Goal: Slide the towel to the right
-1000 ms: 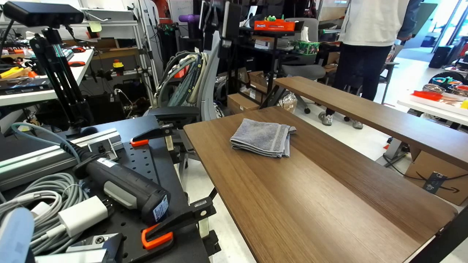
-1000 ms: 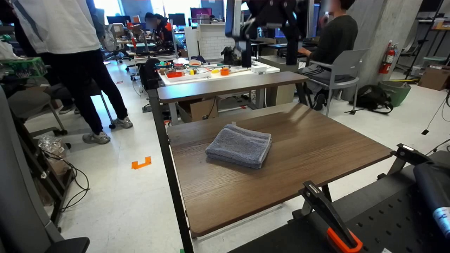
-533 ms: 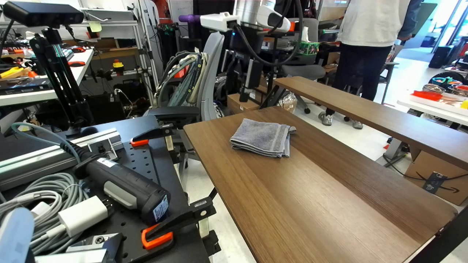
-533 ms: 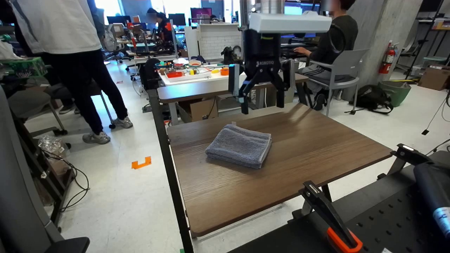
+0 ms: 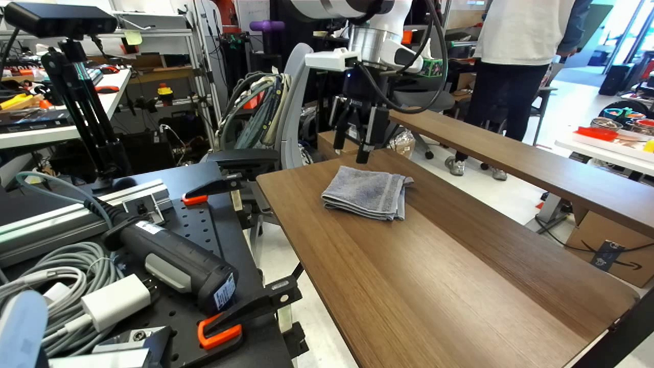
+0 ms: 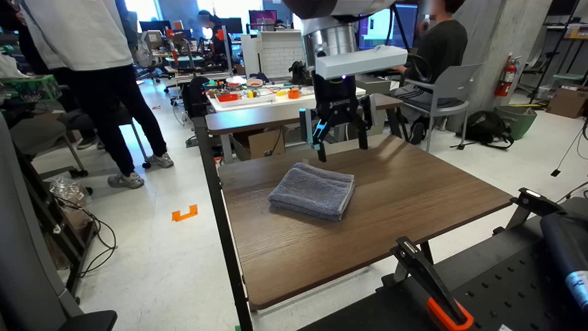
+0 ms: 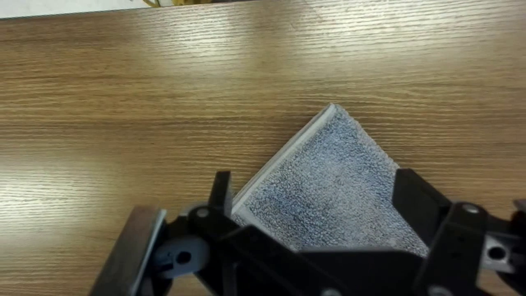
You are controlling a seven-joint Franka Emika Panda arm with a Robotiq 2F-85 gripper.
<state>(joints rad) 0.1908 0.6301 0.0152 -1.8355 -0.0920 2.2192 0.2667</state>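
The towel [image 5: 361, 192] is a small grey folded cloth lying flat on the brown wooden table [image 5: 439, 286], near its far end in that exterior view. It also shows in an exterior view [image 6: 312, 192] and in the wrist view [image 7: 328, 164], where its lower part is hidden behind the gripper. My gripper [image 5: 351, 152] is open and empty, pointing down. In an exterior view the gripper [image 6: 343, 152] hangs above the table behind the towel, apart from it. In the wrist view the gripper fingers [image 7: 313, 174] appear on either side of the towel.
A raised wooden shelf [image 5: 521, 158] runs along one long side of the table. A black pegboard bench [image 5: 204, 230] with orange clamps [image 5: 219, 335], a black handheld tool [image 5: 173, 260] and cables stands at another side. An office chair [image 5: 294, 112] is close to the table. People are in the background.
The arm has come down into view from above. My open gripper has dropped and moved closer to the towel, shifting right in an exterior view. The towel has not moved.
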